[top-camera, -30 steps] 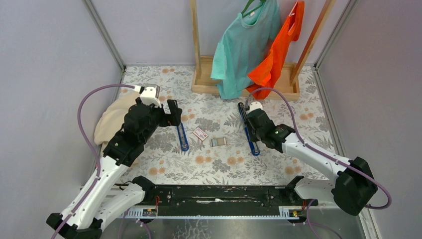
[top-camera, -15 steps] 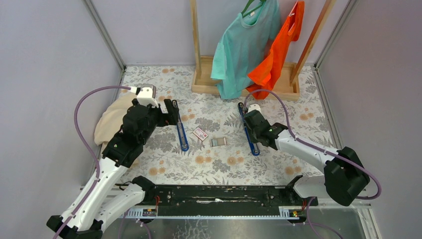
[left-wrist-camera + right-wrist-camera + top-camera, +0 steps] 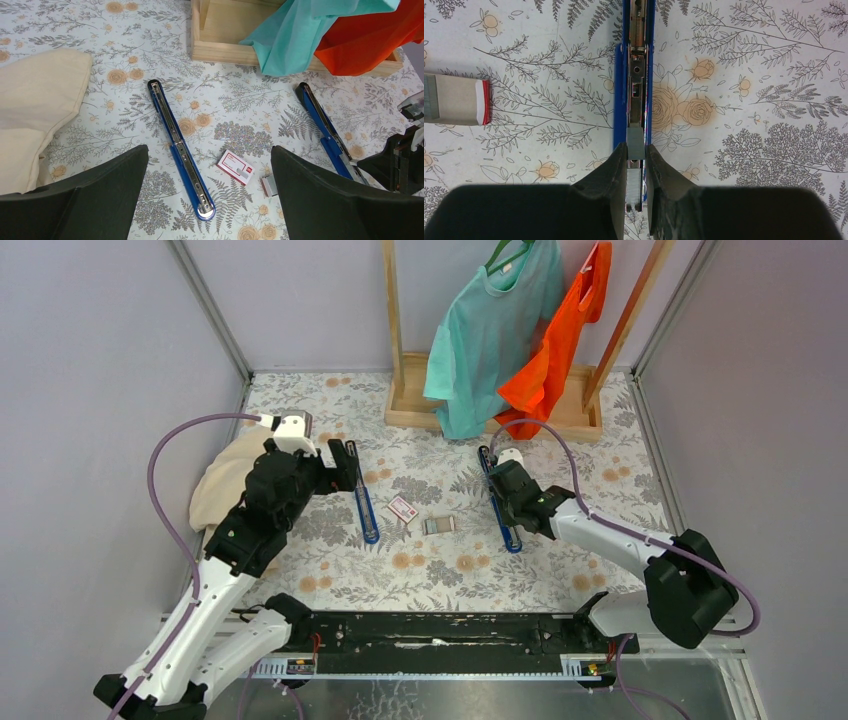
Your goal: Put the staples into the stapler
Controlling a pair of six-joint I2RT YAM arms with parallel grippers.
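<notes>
My right gripper (image 3: 636, 152) is shut on a short grey strip of staples (image 3: 635, 140), held in line over the open metal channel of a long blue stapler (image 3: 639, 60). In the top view that stapler (image 3: 512, 535) lies right of centre, with the right gripper (image 3: 506, 485) low over its middle. A second opened blue stapler (image 3: 181, 152) lies left of centre. My left gripper (image 3: 209, 150) hovers open above it with nothing between its fingers (image 3: 80, 200).
A red-and-white staple box (image 3: 402, 507) and its grey inner tray (image 3: 438, 525) lie between the two staplers. A cream cloth (image 3: 225, 480) sits far left. A wooden rack base (image 3: 420, 405) with teal (image 3: 495, 330) and orange (image 3: 555, 350) shirts stands behind.
The right arm's elbow has swung left and its gripper has come down a little over the right stapler, still holding the staples. The left arm has hardly moved.
</notes>
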